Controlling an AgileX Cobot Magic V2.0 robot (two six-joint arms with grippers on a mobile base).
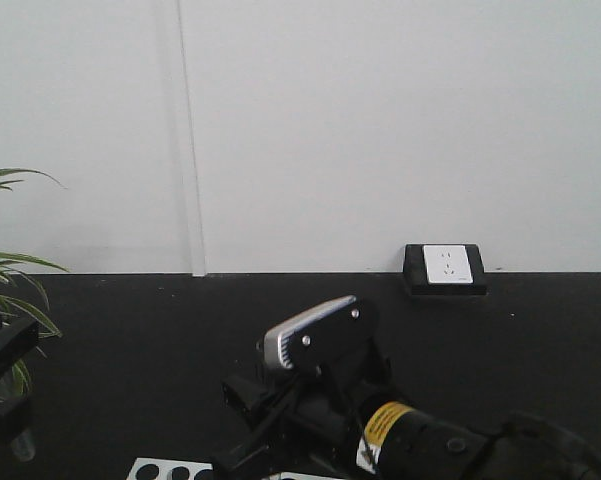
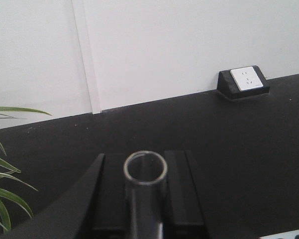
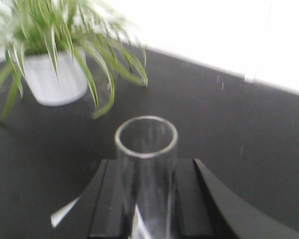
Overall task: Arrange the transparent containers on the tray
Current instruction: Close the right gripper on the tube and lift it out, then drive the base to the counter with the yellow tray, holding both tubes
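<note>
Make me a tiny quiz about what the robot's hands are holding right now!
1. True or false: the left gripper holds a tube.
2. In the right wrist view, what shows beyond the right gripper's tube? A) a plant B) a red ball C) a teddy
3. Fill in: the socket face is coloured ___.
Key: 1 true; 2 A; 3 white.
</note>
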